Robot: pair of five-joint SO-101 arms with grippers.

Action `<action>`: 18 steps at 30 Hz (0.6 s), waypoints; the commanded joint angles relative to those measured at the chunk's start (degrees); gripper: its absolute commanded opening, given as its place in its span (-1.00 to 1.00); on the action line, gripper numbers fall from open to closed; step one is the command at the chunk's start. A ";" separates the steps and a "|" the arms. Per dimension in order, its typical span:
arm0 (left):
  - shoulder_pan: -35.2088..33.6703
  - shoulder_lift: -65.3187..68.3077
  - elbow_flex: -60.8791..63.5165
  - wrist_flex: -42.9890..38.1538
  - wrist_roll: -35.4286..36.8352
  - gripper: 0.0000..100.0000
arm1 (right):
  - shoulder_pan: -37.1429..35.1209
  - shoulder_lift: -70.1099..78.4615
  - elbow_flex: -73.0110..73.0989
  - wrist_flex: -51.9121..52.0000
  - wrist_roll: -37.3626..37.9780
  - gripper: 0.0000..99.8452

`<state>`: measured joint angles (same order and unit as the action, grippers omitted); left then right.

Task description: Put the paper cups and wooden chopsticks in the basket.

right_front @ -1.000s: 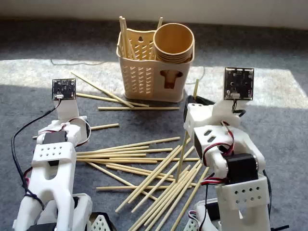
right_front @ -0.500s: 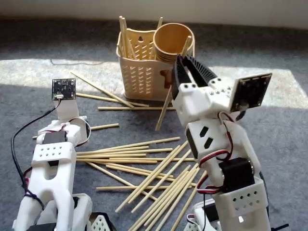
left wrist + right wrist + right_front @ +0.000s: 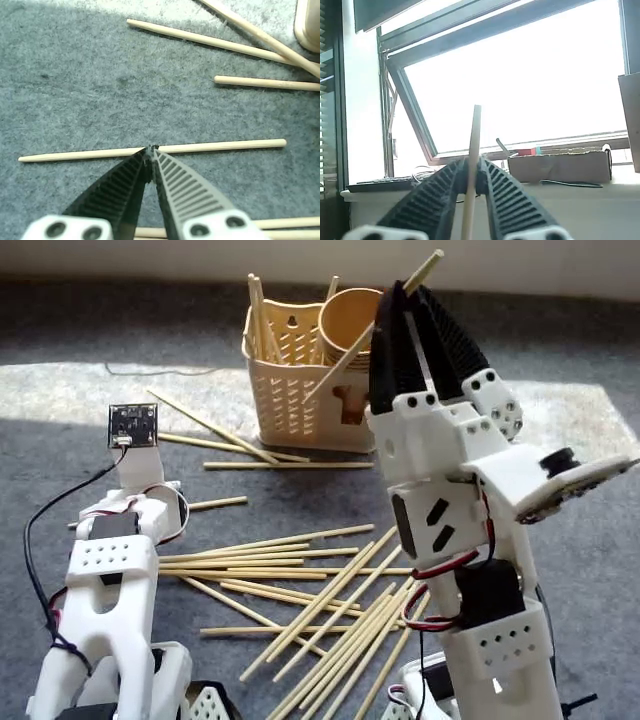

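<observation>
The right pincer (image 3: 405, 290) is lifted high, clamped on a chopstick (image 3: 337, 365) that slants down across the basket (image 3: 285, 405) at far centre. Stacked paper cups (image 3: 350, 315) sit in the basket's right side. The left pincer (image 3: 151, 148), jaws together, touches a lying stick (image 3: 220, 145) on the grey tabletop (image 3: 600, 590). Loose chopsticks (image 3: 300, 585) litter the middle.

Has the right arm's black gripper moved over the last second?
Yes. The right gripper, shut on a wooden chopstick, rose from the loose chopstick pile up toward the cream plastic basket.
</observation>
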<state>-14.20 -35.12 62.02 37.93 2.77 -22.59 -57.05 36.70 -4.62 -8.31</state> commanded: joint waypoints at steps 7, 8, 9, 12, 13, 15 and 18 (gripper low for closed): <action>-0.57 -1.36 -0.40 -1.14 -0.35 -0.95 | -0.40 21.41 -18.33 -3.12 0.79 -0.99; -0.48 -1.36 -0.31 -1.14 -0.35 -0.95 | -0.31 24.13 -20.88 -3.12 0.79 -0.99; -0.48 -1.36 -0.31 -1.14 -0.35 -0.95 | -0.22 26.95 -23.25 -3.12 0.79 -0.99; -0.48 -1.27 -0.31 -1.14 -0.35 -0.95 | -0.13 34.86 -30.37 -3.12 0.79 -0.99; -0.48 -1.27 -0.31 -1.23 -0.35 -0.95 | -0.13 37.05 -32.40 -3.12 0.88 -0.99; -0.48 -1.01 -0.22 -2.46 -0.35 -0.95 | -0.22 40.92 -35.65 -3.12 3.43 -0.99; -0.66 -0.92 -0.22 -2.81 -0.35 -0.95 | -0.48 45.05 -38.64 -3.21 9.41 -0.99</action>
<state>-14.20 -35.12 62.02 36.35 2.77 -22.51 -14.07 2.95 -6.11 -3.74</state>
